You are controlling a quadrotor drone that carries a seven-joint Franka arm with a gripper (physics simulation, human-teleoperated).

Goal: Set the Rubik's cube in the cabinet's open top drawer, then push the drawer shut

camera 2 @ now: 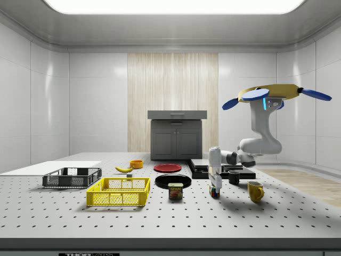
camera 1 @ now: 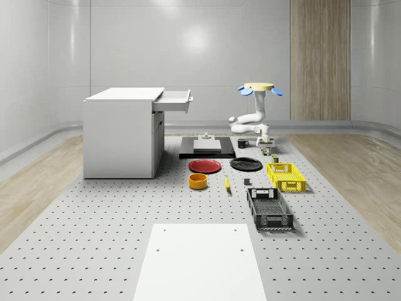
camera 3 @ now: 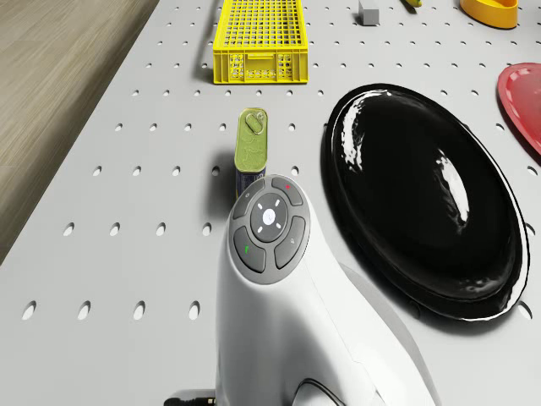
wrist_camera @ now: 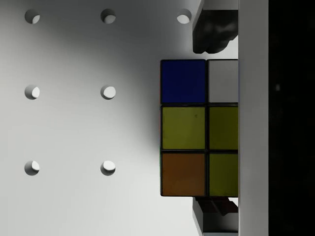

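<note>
Whole-scene view: the drone [camera 1: 259, 88] hovers over the far right part of the bench [camera 1: 94, 238], arm bent down toward the surface. The cabinet [camera 1: 122, 135] stands at the far left, its top drawer [camera 1: 174, 100] pulled open and well apart from the arm.

Side view: the tool [camera 2: 214, 188] points straight down onto the Rubik's cube [camera 2: 214, 192], which rests on the bench between a tin [camera 2: 175, 191] and a yellow mug [camera 2: 255, 191].

Drone view: the tin lies just beyond the arm's wrist, beside the black plate [camera 3: 423, 203]. Its label is not legible.

Wrist view: the cube sits between the two finger pads [wrist_camera: 212, 34], one at each opposite face; the tool is spread around it, contact not confirmed.

Judgement: grasp step. The fingers should close squarely on flat faces, then lift vertically to clear the mug and tin before travel toward the drawer.

Brand writing is readable in the side view: SPAM on the tin, THORLABS on the bench edge.
</note>
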